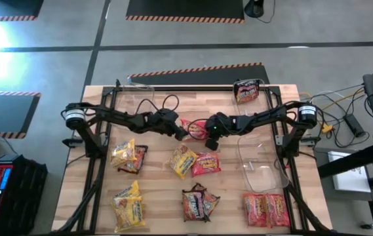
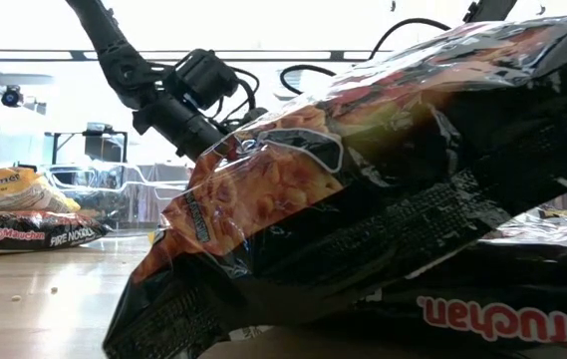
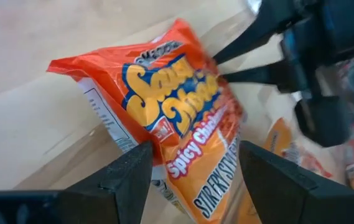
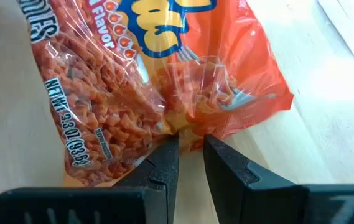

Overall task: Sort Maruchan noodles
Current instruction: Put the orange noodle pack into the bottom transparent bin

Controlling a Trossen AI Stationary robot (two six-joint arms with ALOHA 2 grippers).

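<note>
Mid-table handover of one red-orange noodle packet (image 1: 189, 126), pinched at its edge between the nearly closed fingers of the right gripper (image 4: 185, 146), apparently to carry it to its own pile. Left gripper (image 3: 192, 168) just beside it, fingers spread wide on either side of the wrapper, no grip evident. Other packets only partly grouped by colour on the wooden table (image 1: 160, 216): most yellow ones (image 1: 126, 204) left, most red ones (image 1: 265, 208) right, some dark ones (image 1: 198, 203) between, one packet (image 1: 246, 91) in a clear bin at the far edge.
</note>
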